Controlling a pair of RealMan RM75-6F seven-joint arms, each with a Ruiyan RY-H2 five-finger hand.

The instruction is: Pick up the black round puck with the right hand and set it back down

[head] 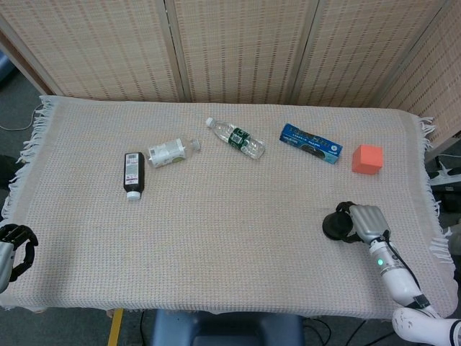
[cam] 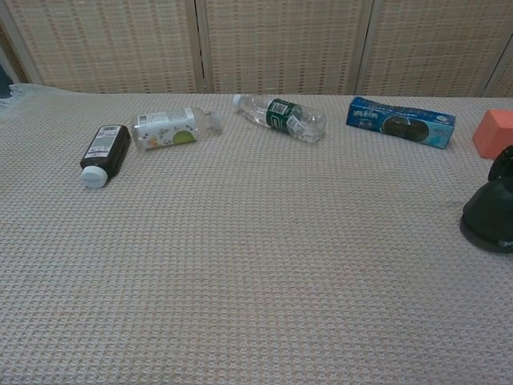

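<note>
Right hand: my right hand (head: 366,222) was wrapped around the black round puck (head: 336,226), fingers curled over its far edge.
Puck: it sat near the cloth's (head: 216,238) right front corner, apparently tilted; I couldn't tell if it touched the cloth.
Left hand: my left hand (head: 14,241) hung off the front-left edge, fingers curled on nothing.
Nearby: an orange cube (head: 367,159) lay well behind the puck.

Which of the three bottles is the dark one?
The dark bottle with the white cap, furthest left on the cloth. The other two, the small bottle beside it and the water bottle, are see-through.
</note>
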